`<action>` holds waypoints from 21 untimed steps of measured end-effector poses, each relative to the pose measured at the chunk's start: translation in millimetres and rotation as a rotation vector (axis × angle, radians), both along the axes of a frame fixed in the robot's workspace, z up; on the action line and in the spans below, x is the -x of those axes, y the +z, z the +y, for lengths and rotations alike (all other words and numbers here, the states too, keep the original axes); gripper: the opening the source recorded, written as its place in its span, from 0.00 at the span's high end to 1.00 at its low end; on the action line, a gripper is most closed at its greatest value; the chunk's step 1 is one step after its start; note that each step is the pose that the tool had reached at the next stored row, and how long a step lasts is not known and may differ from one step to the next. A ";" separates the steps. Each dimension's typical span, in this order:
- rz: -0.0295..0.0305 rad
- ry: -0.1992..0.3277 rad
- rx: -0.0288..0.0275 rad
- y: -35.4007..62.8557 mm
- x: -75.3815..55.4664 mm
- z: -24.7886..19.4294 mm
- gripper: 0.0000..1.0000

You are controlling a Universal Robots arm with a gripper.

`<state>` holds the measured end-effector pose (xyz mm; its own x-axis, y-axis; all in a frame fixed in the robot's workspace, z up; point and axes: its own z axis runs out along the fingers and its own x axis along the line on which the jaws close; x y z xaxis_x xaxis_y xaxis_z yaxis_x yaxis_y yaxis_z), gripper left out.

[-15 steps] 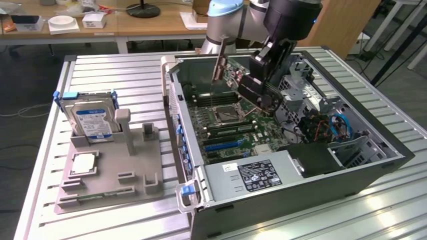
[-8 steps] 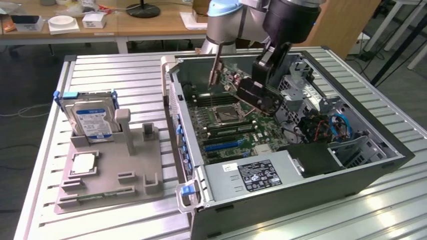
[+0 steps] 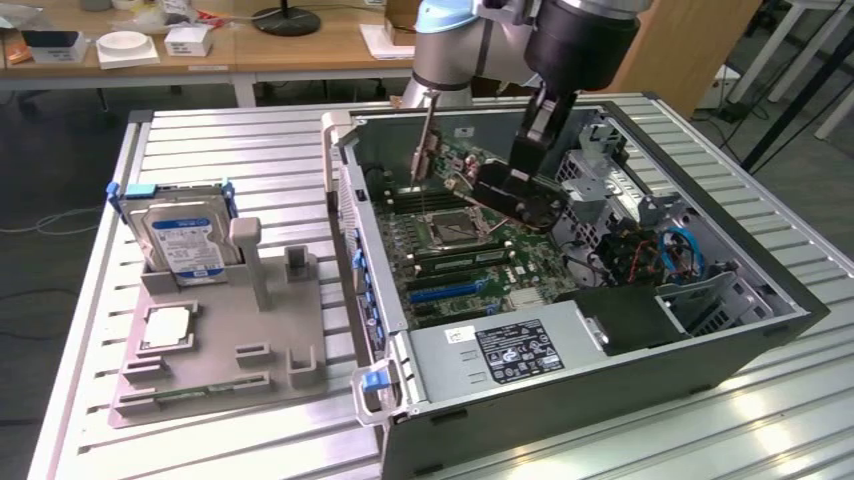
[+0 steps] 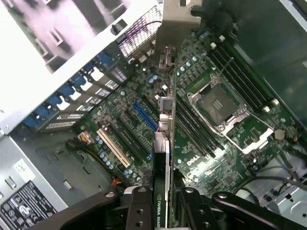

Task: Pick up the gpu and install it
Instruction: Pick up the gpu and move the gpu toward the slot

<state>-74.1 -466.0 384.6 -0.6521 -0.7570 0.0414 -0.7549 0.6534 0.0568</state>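
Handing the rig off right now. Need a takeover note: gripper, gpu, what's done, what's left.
Gripper: shut on the gpu, which is held on edge.
Gpu: inside the open computer case, above the motherboard, beside the blue expansion slot.
Done: gpu picked up and in the case.
Left: installing it; it does not look seated in a slot yet.

The exterior camera stood high beyond the table, looking steeply down from mid distance, with the open computer case toward 4 o'clock and the arm at 12 o'clock. The wrist camera hung close over the motherboard, facing down along the gpu clamped in the gripper. Both views shared the motherboard and its CPU socket.
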 end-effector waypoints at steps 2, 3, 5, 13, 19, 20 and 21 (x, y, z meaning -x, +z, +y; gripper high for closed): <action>-0.0095 0.025 0.0000 -0.2 -0.1 0.0 0.74; -0.0171 0.037 0.0001 -0.2 -0.1 0.0 0.74; -0.0319 0.058 -0.0001 -0.4 -0.1 0.0 0.74; -0.0860 0.148 -0.0017 -2.3 -0.2 0.0 0.74; -0.0867 0.257 -0.0145 -5.4 0.0 0.0 0.74; -0.0869 0.275 -0.0179 -6.0 -0.1 0.0 0.74; -0.0870 0.292 -0.0208 -6.6 -0.1 0.0 0.74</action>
